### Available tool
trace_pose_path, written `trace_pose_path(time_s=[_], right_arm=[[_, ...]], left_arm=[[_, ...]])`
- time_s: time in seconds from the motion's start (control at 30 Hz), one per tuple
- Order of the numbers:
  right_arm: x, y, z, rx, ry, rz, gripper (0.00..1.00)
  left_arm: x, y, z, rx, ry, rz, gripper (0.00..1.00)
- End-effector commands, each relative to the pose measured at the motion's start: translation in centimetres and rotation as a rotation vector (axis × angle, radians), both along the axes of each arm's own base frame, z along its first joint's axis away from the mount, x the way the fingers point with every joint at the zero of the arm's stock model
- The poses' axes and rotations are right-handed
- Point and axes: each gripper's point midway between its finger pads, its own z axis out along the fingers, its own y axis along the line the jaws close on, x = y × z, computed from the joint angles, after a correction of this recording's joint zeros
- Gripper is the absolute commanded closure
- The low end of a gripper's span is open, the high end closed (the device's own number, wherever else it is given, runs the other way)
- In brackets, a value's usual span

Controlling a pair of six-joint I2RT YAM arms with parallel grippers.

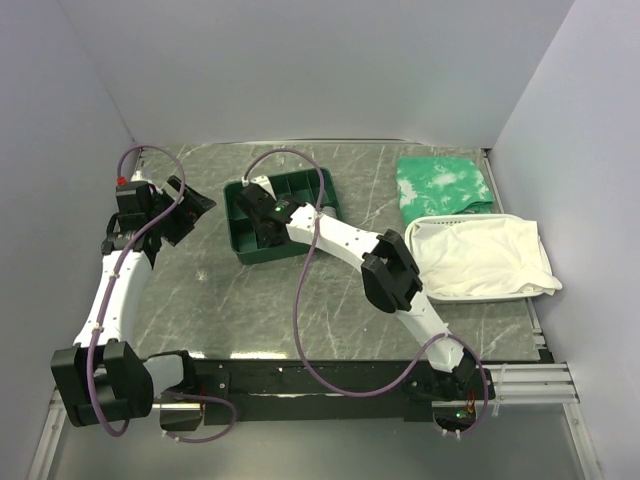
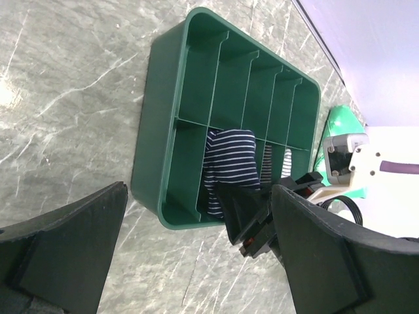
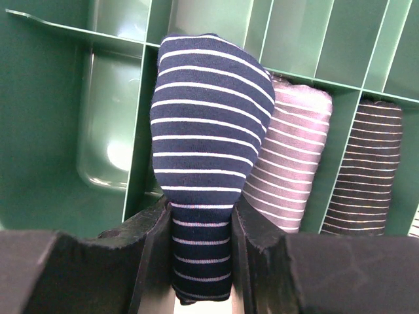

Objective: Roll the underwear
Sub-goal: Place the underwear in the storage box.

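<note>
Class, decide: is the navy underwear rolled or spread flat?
Rolled: the underwear is a tight bundle held by the right claw at the green tray.

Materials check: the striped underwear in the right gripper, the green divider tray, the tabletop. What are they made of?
Underwear: soft knit fabric, likely cotton jersey, matte; it bulges above where it is pinched. Green tray: moulded plastic, semi-gloss; rounded corners, light sheen. Tabletop: marble-look, pale veins, glossy glare; stone or laminate, can't tell.
</note>
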Motion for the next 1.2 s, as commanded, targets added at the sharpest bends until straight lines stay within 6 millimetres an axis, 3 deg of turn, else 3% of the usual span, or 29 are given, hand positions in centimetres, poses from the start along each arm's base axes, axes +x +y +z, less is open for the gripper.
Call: trace_pose_path(time_s=[0.0,0.4,0.67,0.97,1.17], right_arm=[[-0.9,2.2,-0.4,0.046,0.021,0.031,1.00],[-1.6,3.3,-1.2,0.114,0.080,0.058,1.00],[-1.5,2.7,-1.4,0.101,0.098,0.026,1.00],[1.0,-0.3,4.0,0.031,-0.111,-0.108,1.00],[0.8,0.3,6.9,0.057,-0.169,-0.084,0.99]], left_arm=[[0.4,-0.1,0.5,0.012,-0.037,-0.041,0.04],[0.7,0.4,-0.3,0.001,-0.012,-0.052,0.04],[0.6,0.6,-0.6,-0.021,-0.010,-0.055,0.03],[0.8,0.6,-0.4,-0.030,-0.016,-0.056,0.04],[0.4,0.7,-0.2,-0.029,-0.023,-0.049,0.03]])
